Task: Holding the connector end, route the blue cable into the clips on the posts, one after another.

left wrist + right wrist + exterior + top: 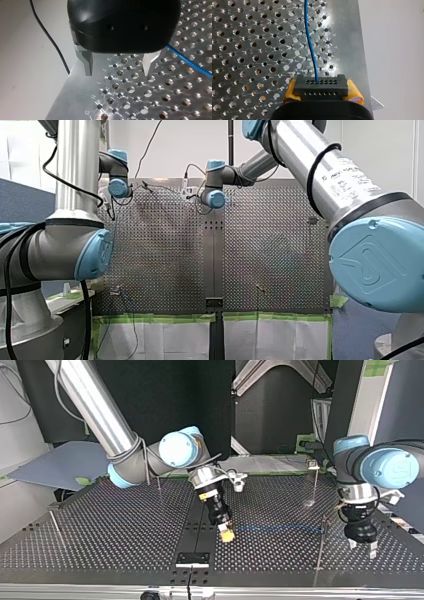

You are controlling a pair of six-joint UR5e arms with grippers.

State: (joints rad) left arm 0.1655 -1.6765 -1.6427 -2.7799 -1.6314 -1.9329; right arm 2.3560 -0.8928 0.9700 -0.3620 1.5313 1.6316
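**STATUS: CONNECTOR HELD BY RIGHT ARM, CABLE LYING ALONG COUNTER**

1. The perforated counter (125,530) carries every item described below.

2. My right arm (100,415) comes in at the top view's left and reaches to the counter's middle seam. My left arm (385,465) comes in at the top view's right and hangs over that side of the counter.

3. On my right gripper (321,90), the yellow-padded fingers (290,92) are clamped on the black connector (320,85), one pad on each short side. In the top view this gripper is tilted and low over the counter. I cannot tell whether it touches the surface.

4. On my left gripper (118,66), the metal fingers (87,62) stand wide apart. They hold nothing and point down at the counter near its lettered edge.

5. Four thin posts stand upright in the top view:
   - one just beside my left gripper (320,545);
   - one behind it, with a clip (313,464) on top;
   - one at the view's far left (55,521);
   - one close to my right arm (159,487).

6. The blue cable (280,528) leaves the connector's face. It runs along the counter toward the top view's right, as far as the post beside my left gripper. In the left wrist view it passes outside the fingers, beside one of them. I cannot tell whether it sits in any clip.
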